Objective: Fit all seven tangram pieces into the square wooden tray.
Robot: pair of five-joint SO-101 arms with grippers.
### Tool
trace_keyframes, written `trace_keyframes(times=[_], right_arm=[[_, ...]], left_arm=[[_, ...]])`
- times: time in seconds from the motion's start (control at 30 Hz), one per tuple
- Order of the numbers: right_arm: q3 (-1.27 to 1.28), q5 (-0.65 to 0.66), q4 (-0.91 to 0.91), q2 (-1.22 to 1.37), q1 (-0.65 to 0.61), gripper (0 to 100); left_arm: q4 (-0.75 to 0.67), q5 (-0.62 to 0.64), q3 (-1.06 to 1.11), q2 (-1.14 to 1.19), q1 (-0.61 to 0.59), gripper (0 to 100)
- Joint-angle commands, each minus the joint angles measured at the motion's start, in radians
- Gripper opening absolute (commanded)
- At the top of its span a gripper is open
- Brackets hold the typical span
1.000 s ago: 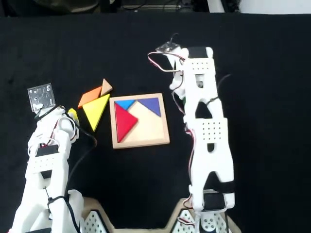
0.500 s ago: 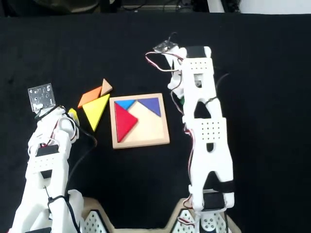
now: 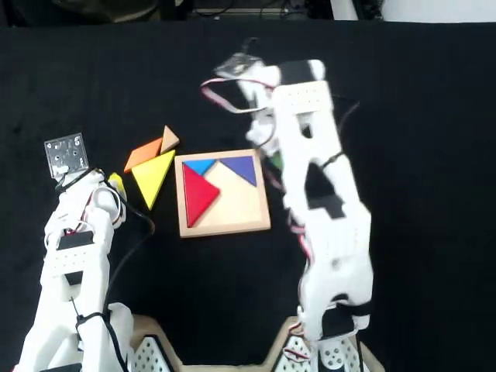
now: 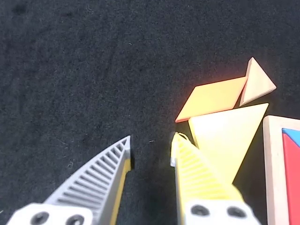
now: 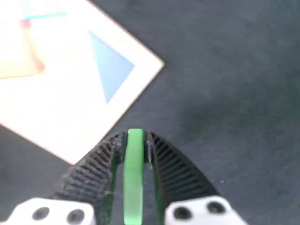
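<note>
tray (image 4: pixel 273 178) cut off, green piece (image 5: pixel 134 159) half hidden

The left arm (image 3: pixel 74 256) is bent and reaches forward; the left gripper (image 4: pixel 151 143) has its two fingers apart, with a clear gap between them. The right arm (image 3: pixel 322 201) is stretched out longer, and the right gripper (image 5: pixel 135 135) is closed on a thin green piece (image 5: pixel 133 178).
</note>
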Motion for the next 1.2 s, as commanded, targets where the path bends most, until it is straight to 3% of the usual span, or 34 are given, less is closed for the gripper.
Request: trace_keyframes(times=[0.0, 0.2, 0.77, 1.17], right_arm=[[0.081, -0.011, -0.006, -0.159, -0.149, 1.1], [0.074, -0.072, -0.110, -0.051, -0.262, 1.1], [-0.470, -0.118, 0.029, 0.415, -0.267, 1.1], [-0.515, -0.124, 0.038, 0.463, -0.269, 1.7]], left_arm=[[-0.021, 0.002, -0.008, -0.006, -0.004, 15], [-0.021, 0.002, -0.008, -0.005, -0.007, 15], [-0.015, 0.002, -0.008, -0.009, -0.007, 15], [-0.015, 0.002, -0.008, -0.009, -0.007, 15]])
